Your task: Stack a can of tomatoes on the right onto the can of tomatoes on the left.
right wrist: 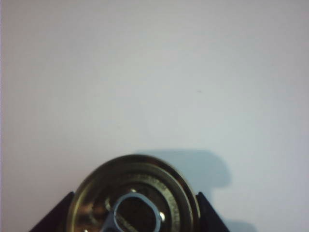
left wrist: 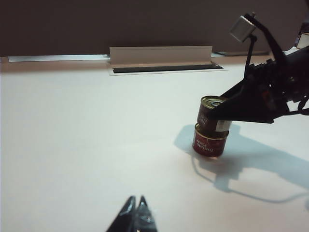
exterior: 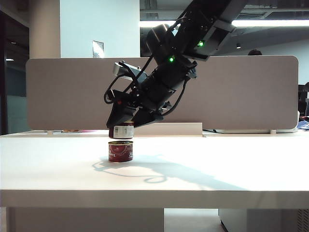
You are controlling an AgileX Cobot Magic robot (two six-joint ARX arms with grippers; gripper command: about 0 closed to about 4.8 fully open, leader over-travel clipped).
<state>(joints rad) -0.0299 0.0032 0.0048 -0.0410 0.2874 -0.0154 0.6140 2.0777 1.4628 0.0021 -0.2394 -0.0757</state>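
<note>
Obstacles: stacked cans, upper can (exterior: 123, 131) gripped by right gripper (exterior: 126, 126) over lower can (exterior: 120, 151); raised strip (left wrist: 160, 54) behind. White table (exterior: 231, 164) lay bare around; left gripper (left wrist: 136, 215) stood well apart.

1. The upper can of tomatoes (exterior: 123, 131) is seen upright, dark red with a pale label and a gold pull-tab lid, raised just above the other can; a narrow gap is visible between them in the exterior view.
2. The lower can of tomatoes (exterior: 120, 151) is stood upright on the white surface (exterior: 217, 164), red-labelled with a gold rim.
</note>
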